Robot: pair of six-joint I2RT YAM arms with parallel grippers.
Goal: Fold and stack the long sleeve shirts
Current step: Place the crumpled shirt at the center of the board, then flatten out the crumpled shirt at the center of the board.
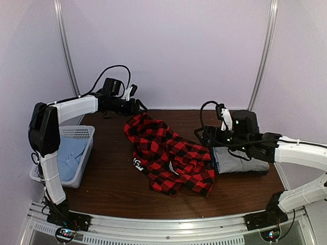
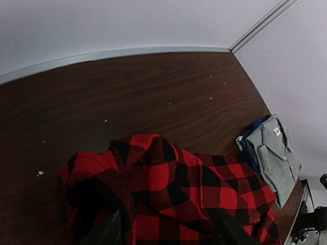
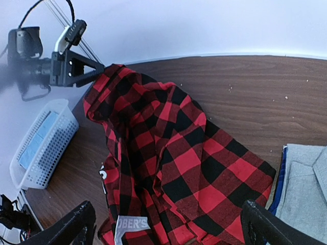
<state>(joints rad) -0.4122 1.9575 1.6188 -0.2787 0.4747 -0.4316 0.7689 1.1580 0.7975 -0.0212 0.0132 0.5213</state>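
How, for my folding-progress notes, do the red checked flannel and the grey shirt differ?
The red checked flannel is red-and-black check with white lettering, while the grey shirt is plain. The flannel lies rumpled and spread out in the middle, but the grey shirt is folded into a neat rectangle at the right. Both rest on the table.

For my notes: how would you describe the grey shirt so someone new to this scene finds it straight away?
Start at the brown table and go to its right-hand end, just past the sprawled red-and-black flannel. There lies the grey shirt. Unlike the crumpled, checked flannel beside it, it is plain, collared and neatly folded into a flat rectangle.
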